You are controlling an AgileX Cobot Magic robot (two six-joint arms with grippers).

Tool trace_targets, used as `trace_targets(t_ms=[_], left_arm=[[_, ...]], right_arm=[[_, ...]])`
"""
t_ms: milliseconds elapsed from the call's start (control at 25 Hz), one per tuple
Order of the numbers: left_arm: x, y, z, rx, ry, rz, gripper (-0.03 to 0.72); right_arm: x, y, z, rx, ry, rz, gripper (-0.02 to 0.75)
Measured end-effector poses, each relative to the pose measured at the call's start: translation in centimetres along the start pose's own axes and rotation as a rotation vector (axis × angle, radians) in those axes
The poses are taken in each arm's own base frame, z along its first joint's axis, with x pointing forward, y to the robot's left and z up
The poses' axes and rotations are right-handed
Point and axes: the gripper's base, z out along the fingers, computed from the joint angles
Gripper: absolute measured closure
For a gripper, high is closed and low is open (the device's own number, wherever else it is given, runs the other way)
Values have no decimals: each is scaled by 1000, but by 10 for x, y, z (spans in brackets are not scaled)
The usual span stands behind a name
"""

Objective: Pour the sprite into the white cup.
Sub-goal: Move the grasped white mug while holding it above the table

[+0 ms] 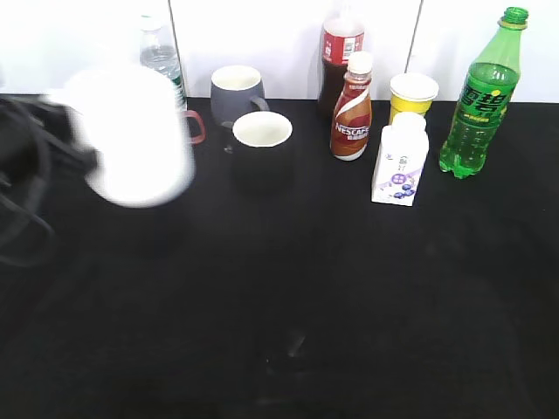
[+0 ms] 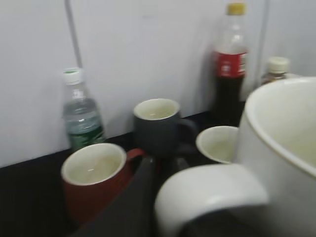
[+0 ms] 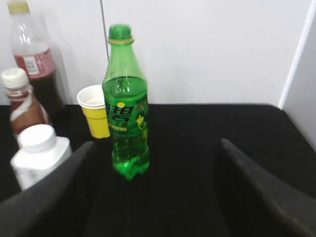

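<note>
White cup aloft at the left, green bottle standing at the right

The left gripper [image 1: 52,144] clenched the white cup [image 1: 131,135], blurred above the black table [image 1: 349,305]; the right gripper [image 3: 153,197] hung with fingers spread, apart from the upright, capped sprite bottle [image 3: 125,103] beside a yellow cup [image 3: 95,111]

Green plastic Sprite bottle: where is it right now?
The tall green plastic Sprite bottle stands upright at the far right of the exterior view, right of the yellow cup and white carton, untouched.
</note>
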Motion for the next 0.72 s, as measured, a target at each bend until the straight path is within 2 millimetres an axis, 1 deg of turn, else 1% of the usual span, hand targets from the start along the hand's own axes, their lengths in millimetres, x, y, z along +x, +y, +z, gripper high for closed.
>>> trace_targets(t_ms=[80, 120, 160, 200, 240, 320, 400, 520, 600, 720], left_arm=[[-1, -13, 0, 52, -6, 11, 620], [-1, -14, 0, 58, -6, 13, 620], [-1, -14, 0, 58, -6, 13, 620], [-1, -14, 0, 58, -6, 13, 620], [-1, -14, 0, 58, -6, 13, 620], [-1, -14, 0, 58, -7, 13, 620], [0, -14, 1, 63, -3, 15, 620], [18, -19, 8, 103, 57, 39, 620], [26, -21, 12, 128, 65, 50, 620], [31, -22, 14, 135, 64, 50, 620]], right_arm=[[32, 5, 38, -49, -24, -44, 222], [51, 8, 56, -79, 20, -40, 195], [70, 11, 73, -101, 64, -23, 132], [82, 12, 88, -109, 69, -2, 90], [95, 12, 103, -115, 86, 8, 75], [112, 14, 132, -123, 95, 9, 68], [120, 15, 159, -130, 75, 8, 68], [128, 18, 192, -151, 41, -4, 68], [132, 18, 207, -157, 26, -8, 68], [144, 19, 226, -161, 29, -5, 74]])
